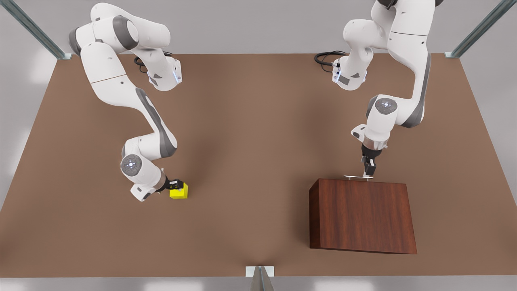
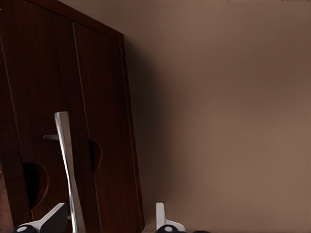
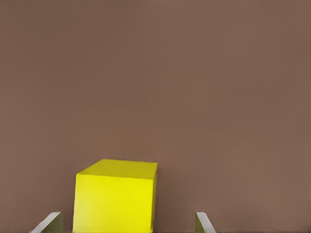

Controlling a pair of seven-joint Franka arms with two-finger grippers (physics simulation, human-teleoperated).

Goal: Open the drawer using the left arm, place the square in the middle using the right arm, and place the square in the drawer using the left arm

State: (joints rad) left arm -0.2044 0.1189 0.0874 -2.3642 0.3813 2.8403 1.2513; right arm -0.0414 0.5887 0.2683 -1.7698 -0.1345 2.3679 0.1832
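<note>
1. Front view: the drawer (image 1: 362, 215) sits shut, its handle (image 1: 358, 177) between the left gripper's (image 1: 368, 169) open jaws.
2. Next, I judge: clamp, then pull.
3. The square (image 1: 179, 191) rests on the surface (image 1: 250, 161) between the right gripper's (image 1: 174, 185) open jaws.

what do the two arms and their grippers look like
Both arms are glossy white jointed shells with grey bands at the joints, a round grey cap with small lights near each wrist, and black cables looped at the bases. The left gripper and right gripper are black, with pale fingertips.
</note>
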